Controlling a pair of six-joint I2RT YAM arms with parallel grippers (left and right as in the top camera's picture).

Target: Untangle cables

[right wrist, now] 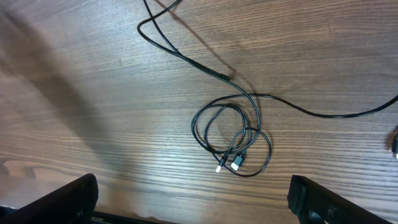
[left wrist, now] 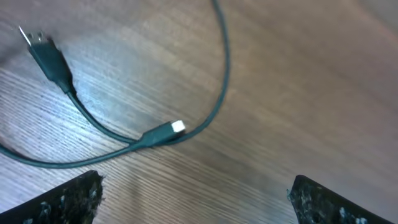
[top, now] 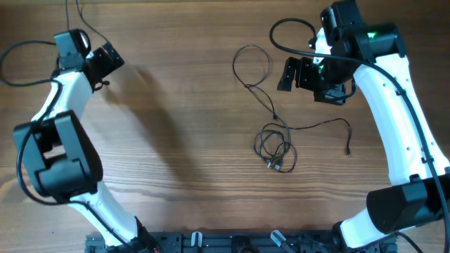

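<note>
Thin black cables lie tangled right of the table's middle. A small coil (top: 274,146) holds two silver-tipped plugs (right wrist: 229,164). A wide loop (top: 252,63) runs back from it, and one strand ends in a plug at the right (top: 348,150). The coil also shows in the right wrist view (right wrist: 233,140). My right gripper (top: 294,74) (right wrist: 193,202) is open and empty, above and behind the coil. My left gripper (top: 107,60) (left wrist: 196,205) is open and empty at the far left. Its view shows another thin dark cable (left wrist: 217,81) with a light-tipped plug (left wrist: 177,127) and a pronged plug (left wrist: 37,43).
Bare wooden tabletop (top: 183,140) lies between the arms. The robot's thicker black wiring loops at the left arm (top: 21,49) and above the right wrist (top: 281,31). A black rail (top: 211,242) runs along the front edge.
</note>
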